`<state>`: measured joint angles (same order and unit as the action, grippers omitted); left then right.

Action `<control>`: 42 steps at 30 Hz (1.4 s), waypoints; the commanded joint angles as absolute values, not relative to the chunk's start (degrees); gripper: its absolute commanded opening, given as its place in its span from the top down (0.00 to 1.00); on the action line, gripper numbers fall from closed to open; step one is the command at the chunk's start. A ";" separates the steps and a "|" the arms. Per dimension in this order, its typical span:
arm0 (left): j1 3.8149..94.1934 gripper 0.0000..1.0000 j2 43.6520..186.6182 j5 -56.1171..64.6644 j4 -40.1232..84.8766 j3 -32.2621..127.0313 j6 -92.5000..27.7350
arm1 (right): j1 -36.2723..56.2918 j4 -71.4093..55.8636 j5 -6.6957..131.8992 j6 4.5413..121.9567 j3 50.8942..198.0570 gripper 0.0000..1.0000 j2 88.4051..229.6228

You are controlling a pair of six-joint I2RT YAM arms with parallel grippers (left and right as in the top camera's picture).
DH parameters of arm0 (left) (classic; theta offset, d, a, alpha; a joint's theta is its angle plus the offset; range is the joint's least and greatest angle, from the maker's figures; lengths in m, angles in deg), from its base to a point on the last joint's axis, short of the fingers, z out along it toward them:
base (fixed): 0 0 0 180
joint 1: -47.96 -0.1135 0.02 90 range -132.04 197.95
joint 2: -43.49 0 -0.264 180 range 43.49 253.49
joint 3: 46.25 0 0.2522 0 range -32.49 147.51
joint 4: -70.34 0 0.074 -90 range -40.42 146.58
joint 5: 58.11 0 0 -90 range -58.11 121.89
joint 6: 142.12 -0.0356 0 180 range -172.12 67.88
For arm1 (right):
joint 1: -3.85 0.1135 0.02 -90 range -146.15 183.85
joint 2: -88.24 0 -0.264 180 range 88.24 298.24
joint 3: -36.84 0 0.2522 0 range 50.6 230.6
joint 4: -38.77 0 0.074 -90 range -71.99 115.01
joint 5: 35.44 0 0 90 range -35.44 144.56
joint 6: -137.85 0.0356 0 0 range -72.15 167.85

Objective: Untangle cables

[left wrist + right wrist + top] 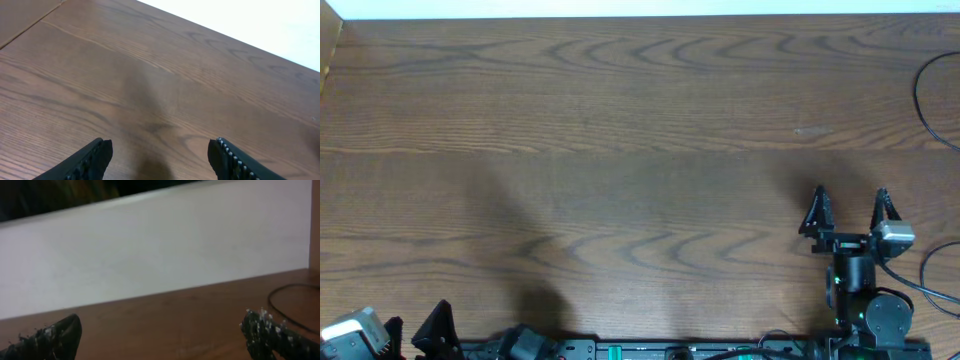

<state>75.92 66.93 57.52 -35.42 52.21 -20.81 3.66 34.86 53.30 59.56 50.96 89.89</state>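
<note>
The brown wood-grain tabletop (620,150) lies mostly bare. The left arm's fingers (92,160) sit at the near left edge, spread apart with nothing between them. The right arm's fingers (817,210) hover over the near right part, spread wide and empty too. A thin black cable (918,95) curves in as a loose loop at the tabletop's far right edge, well apart from both, the rest of it out of sight.

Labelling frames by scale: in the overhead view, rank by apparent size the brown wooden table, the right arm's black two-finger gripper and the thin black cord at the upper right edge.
1. Brown wooden table.
2. Unranked: right arm's black two-finger gripper and thin black cord. They look alike, and the frame edge cuts the cord off.
</note>
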 commanded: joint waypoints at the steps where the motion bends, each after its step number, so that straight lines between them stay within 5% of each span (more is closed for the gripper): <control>1: 75.88 0.33 66.93 58.13 -35.73 51.95 -20.96 | 3.51 32.06 52.91 58.92 50.92 0.01 89.76; 10: 75.88 0.33 66.93 58.11 -35.75 51.93 -21.46 | 3.51 20.87 50.09 58.94 50.92 0.01 89.76; 26: 75.90 0.33 66.93 60.86 -34.77 48.72 -24.63 | 3.51 20.76 53.45 59.80 50.92 0.01 91.16; 42: 75.90 0.18 66.95 39.35 4.81 21.13 -29.20 | 3.51 20.76 53.45 59.80 50.92 0.01 91.16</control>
<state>75.90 67.24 45.78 3.96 23.63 -26.67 3.66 21.02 53.13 59.42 50.96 91.20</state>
